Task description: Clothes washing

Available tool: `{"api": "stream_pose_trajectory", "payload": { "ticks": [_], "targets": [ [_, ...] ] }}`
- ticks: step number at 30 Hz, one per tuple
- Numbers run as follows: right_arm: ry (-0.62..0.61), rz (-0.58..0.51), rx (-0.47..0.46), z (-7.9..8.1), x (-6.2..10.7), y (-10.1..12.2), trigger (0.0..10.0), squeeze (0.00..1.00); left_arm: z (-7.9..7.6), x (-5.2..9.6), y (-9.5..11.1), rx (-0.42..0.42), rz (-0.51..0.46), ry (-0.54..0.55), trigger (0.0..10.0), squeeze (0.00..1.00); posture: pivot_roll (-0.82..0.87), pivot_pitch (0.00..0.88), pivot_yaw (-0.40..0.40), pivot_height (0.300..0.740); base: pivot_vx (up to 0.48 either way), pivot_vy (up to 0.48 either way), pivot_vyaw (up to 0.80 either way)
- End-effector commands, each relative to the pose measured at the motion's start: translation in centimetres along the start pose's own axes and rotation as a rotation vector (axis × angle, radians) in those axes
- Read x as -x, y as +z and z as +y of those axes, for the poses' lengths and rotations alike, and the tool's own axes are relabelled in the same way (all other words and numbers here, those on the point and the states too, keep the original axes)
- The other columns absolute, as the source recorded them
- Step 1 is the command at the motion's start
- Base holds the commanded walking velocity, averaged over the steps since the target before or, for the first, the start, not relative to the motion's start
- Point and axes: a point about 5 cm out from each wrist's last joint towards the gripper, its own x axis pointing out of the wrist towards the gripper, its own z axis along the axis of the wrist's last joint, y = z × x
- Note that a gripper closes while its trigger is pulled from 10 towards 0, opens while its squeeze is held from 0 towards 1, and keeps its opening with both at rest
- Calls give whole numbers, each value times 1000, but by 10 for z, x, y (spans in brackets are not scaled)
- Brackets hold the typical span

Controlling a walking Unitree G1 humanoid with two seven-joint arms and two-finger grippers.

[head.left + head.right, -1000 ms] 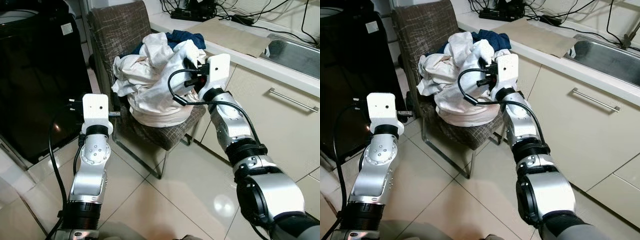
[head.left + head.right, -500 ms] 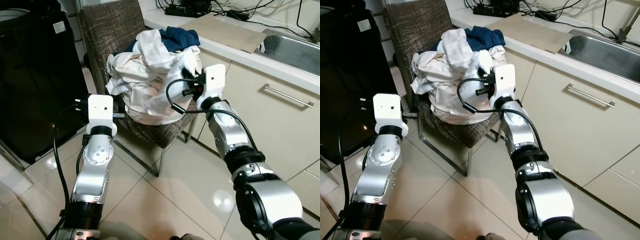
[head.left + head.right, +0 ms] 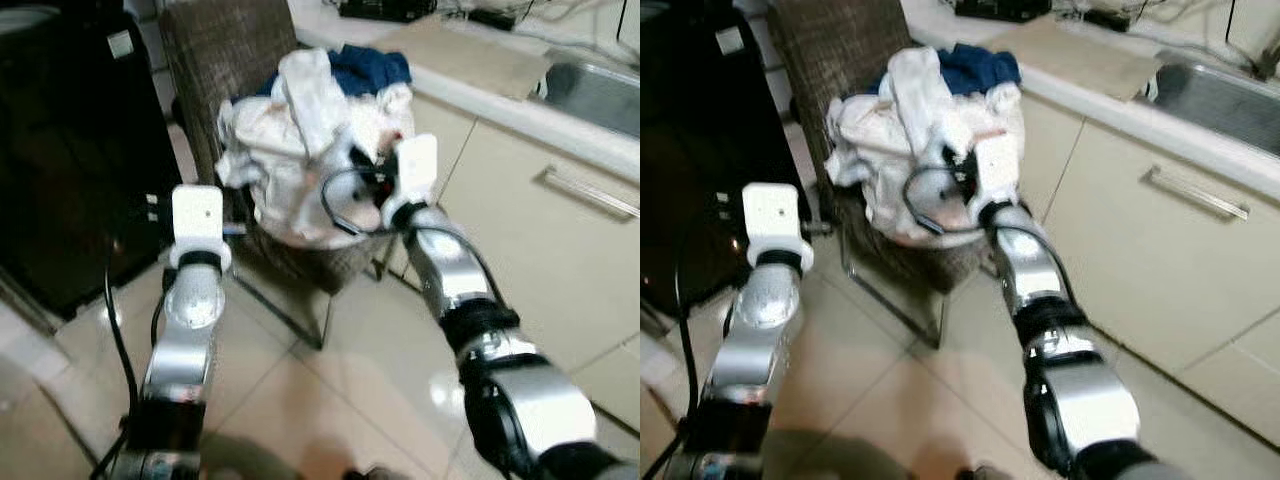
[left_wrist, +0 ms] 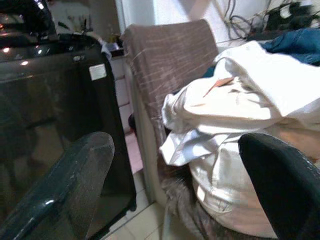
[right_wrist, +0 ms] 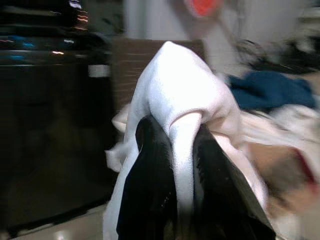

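Note:
A heap of white clothes (image 3: 290, 150) with a blue garment (image 3: 372, 68) on top lies on a brown woven chair (image 3: 215, 55). My right gripper (image 3: 362, 170) is at the heap's right side. The right wrist view shows this right gripper (image 5: 175, 127) shut on a fold of white cloth (image 5: 175, 85), which drapes over its black fingers (image 5: 150, 170). My left gripper (image 3: 236, 228) hovers beside the chair's left edge. In the left wrist view the left gripper (image 4: 175, 145) stands open and holds nothing, pointing at the heap (image 4: 240, 100).
A black washing machine (image 3: 70, 150) stands to the left of the chair. On the right runs a counter (image 3: 480, 60) with a steel sink (image 3: 600, 95) and a cream cabinet with a bar handle (image 3: 590, 195). Glossy floor tiles (image 3: 340, 380) lie below.
The whole picture has shifted and blurred, so the camera is moving. My right gripper stays shut on the white cloth and sits a little lower against the heap. The left gripper stays open.

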Motion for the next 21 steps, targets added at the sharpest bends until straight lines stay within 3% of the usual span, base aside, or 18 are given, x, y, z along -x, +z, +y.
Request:
{"api": "stream_pose_trajectory", "payload": {
  "ticks": [1, 6, 21],
  "targets": [
    [18, -35, 9, 1, 0, 7, 10000, 0, 0, -1, -1, -2, 10, 11, 10000, 0, -5, 0, -53, 740, 0, 0, 0],
    [-29, 2, -3, -2, 6, -5, 10000, 0, -2, 1, 2, 38, -11, -34, 10000, 0, -5, 0, -53, 740, 0, 0, 0],
    [-110, 61, 26, -13, 17, -19, 10000, 0, -10, -1, 5, 58, -22, -118, 10000, 0, -21, 0, -27, 740, 480, 0, 0]
  ]
}}
